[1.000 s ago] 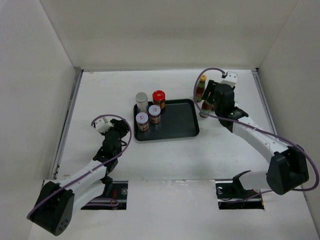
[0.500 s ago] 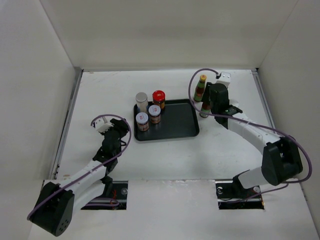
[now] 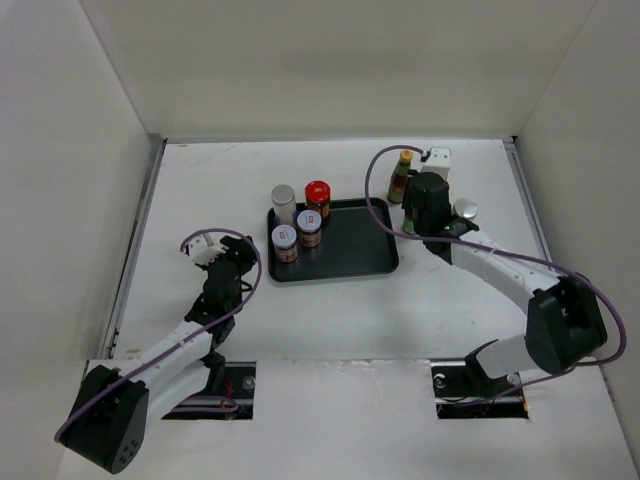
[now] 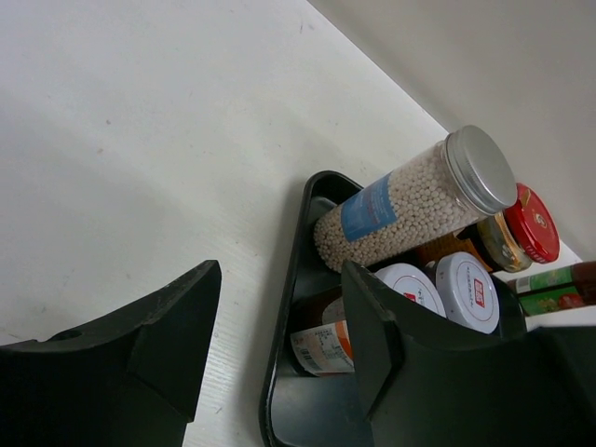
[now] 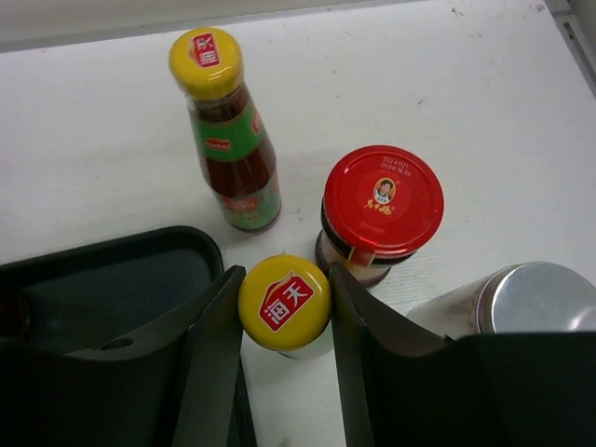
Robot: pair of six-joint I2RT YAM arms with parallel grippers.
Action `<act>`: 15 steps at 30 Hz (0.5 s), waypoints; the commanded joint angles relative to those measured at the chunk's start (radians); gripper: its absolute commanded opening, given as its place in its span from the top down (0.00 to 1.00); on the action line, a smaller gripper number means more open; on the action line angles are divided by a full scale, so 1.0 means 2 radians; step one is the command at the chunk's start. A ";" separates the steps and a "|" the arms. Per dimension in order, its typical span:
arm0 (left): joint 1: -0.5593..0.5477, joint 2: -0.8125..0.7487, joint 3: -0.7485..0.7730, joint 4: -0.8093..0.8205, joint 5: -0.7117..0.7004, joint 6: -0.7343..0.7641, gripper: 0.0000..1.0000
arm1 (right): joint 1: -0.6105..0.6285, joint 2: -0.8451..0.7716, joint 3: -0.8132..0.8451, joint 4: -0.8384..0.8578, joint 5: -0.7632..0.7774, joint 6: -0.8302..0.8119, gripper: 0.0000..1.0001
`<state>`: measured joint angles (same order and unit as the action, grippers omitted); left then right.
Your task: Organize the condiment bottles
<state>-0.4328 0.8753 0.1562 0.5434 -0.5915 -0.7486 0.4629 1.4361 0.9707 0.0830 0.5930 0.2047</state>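
- Top view: the black tray [image 3: 362,248] lies mid-table.
- Four jars are bunched at its far-left corner: the tall silver-lidded jar [image 3: 284,199], the tray-side red-capped jar [image 3: 317,194] and two white-lidded jars [image 3: 285,241] [image 3: 309,226], all upright.
- The right gripper [image 3: 412,216] hangs just off the tray's far-right corner and hides what it has between its fingers.
- The green-labelled bottle [image 3: 401,176] stands just beyond the right gripper, and the short silver-lidded jar [image 3: 466,209] stands to its right.
- The left gripper [image 3: 216,258] sits over bare table left of the tray, apart from it.
- Left wrist view: the left gripper [image 4: 279,279] has its fingers parted a moderate way, with nothing between them.
- Ahead, the tall silver-lidded jar [image 4: 410,209], filled with pale beads, stands in the corner of the tray [image 4: 284,410].
- The white-lidded jars [image 4: 410,282] [image 4: 468,291] are beside it and the tray-side red-capped jar [image 4: 533,222] is behind.
- Right wrist view: the right gripper [image 5: 286,284] is narrowed on the gripped yellow-capped bottle [image 5: 284,305], with a finger meeting each side of its cap.
- That bottle stands on the table just beside the tray [image 5: 112,279].
- The green-labelled bottle [image 5: 228,140] stands farther out, apart from it.
- The off-tray red-capped jar [image 5: 382,207] is just beside the gripped cap.
- The short silver-lidded jar [image 5: 526,303] shows behind the right finger.
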 commanded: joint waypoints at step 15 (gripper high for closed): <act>0.007 -0.009 -0.001 0.024 0.001 -0.006 0.42 | 0.101 -0.009 0.065 0.149 -0.011 -0.028 0.75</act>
<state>-0.4259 0.8707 0.1562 0.5438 -0.5919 -0.7502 0.6514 1.3769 1.0126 0.1860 0.5926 0.1463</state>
